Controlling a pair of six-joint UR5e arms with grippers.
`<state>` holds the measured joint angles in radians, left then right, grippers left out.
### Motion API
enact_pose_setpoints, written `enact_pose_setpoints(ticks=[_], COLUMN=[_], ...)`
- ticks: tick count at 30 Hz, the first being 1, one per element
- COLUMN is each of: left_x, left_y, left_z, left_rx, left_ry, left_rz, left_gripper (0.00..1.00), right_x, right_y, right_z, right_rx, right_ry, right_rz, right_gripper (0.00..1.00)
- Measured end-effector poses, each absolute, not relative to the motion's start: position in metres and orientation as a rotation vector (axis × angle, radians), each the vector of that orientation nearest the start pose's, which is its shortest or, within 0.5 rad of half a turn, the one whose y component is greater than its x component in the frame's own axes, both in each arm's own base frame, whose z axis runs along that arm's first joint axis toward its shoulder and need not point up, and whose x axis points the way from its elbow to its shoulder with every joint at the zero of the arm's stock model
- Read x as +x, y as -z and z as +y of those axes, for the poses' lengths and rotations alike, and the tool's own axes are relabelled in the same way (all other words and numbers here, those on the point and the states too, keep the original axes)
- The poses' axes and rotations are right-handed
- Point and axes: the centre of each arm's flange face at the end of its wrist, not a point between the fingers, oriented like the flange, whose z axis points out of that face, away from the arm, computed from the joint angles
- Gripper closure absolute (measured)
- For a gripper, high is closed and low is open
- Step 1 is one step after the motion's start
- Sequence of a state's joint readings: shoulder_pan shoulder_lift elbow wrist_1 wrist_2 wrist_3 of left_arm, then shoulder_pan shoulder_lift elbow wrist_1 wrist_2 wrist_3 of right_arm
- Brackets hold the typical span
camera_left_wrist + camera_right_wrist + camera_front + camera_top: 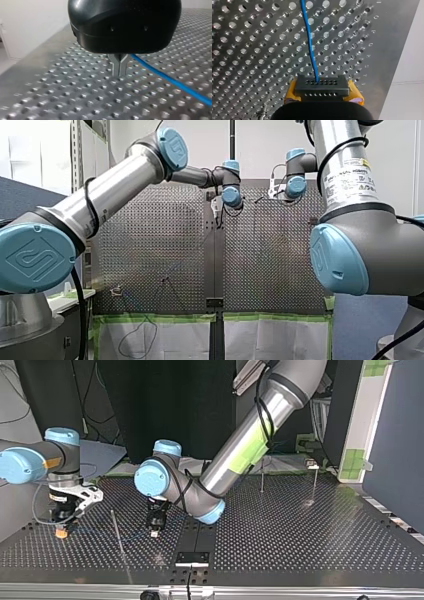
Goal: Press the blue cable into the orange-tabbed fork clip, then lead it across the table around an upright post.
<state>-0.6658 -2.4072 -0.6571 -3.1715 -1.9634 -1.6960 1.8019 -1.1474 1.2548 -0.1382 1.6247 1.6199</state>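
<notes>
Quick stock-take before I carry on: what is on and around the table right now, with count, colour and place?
blue cable: one, blue, lying across the table in the top view's left half.
orange-tabbed clip: one, orange, on the right-hand far post in the top view.
near post: one, thin metal, beside the cable's run.
far posts: two, thin metal, in the top view's right half, far side.
black plate: one, at mid-table, on the near edge in the top view.
green tape: strips along the table's edge in the front view.
table: one, grey, perforated.
my right gripper: black and white, at the table's left in the top view.
my left gripper: black, metal fingers together, cable beside them.
</notes>
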Motion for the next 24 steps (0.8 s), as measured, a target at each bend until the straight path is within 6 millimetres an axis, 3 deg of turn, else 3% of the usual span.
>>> enact_pose_setpoints(ticks=[5, 7, 8, 10, 11, 13, 20, 22, 23, 24], left_x=[0.573, 0.573, 0.572, 0.572, 0.571, 0.571, 0.568, 0.568, 0.568, 0.568], left_y=[-0.377, -0.376, -0.376, -0.376, -0.376, -0.376, -0.375, -0.374, -0.374, -0.374], left_z=[-0.573, -0.573, -0.573, -0.574, -0.574, -0.574, -0.576, -0.575, -0.575, -0.574], left_rx=[0.105, 0.107, 0.108, 0.109, 0.11, 0.113, 0.12, 0.12, 0.121, 0.122], left_ry=[0.328, 0.329, 0.33, 0.33, 0.328, 0.324, 0.314, 0.303, 0.292, 0.283], left_rz=[1.539, 1.539, 1.54, 1.541, 1.541, 1.542, 1.545, 1.546, 1.547, 1.547], left_gripper=[1.0, 0.9, 0.9, 0.75, 0.75, 0.63, 0.46, 0.25, 0.25, 0.16], right_x=[0.276, 0.276, 0.276, 0.277, 0.277, 0.277, 0.282, 0.283, 0.283, 0.283], right_y=[-0.399, -0.393, -0.389, -0.382, -0.377, -0.369, -0.332, -0.322, -0.317, -0.313], right_z=[-0.619, -0.618, -0.617, -0.617, -0.616, -0.616, -0.616, -0.617, -0.617, -0.617], right_rx=[1.306, 1.315, 1.322, 1.335, 1.342, 1.354, 1.406, 1.411, 1.412, 1.414], right_ry=[-1.384, -1.384, -1.384, -1.385, -1.384, -1.379, -1.354, -1.352, -1.351, -1.35], right_rz=[-1.159, -1.168, -1.174, -1.18, -1.185, -1.193, -1.219, -1.222, -1.223, -1.224], right_gripper=[1.0, 1.0, 1.0, 1.0, 1.0, 1.0, 1.0, 1.0, 1.0, 1.0])
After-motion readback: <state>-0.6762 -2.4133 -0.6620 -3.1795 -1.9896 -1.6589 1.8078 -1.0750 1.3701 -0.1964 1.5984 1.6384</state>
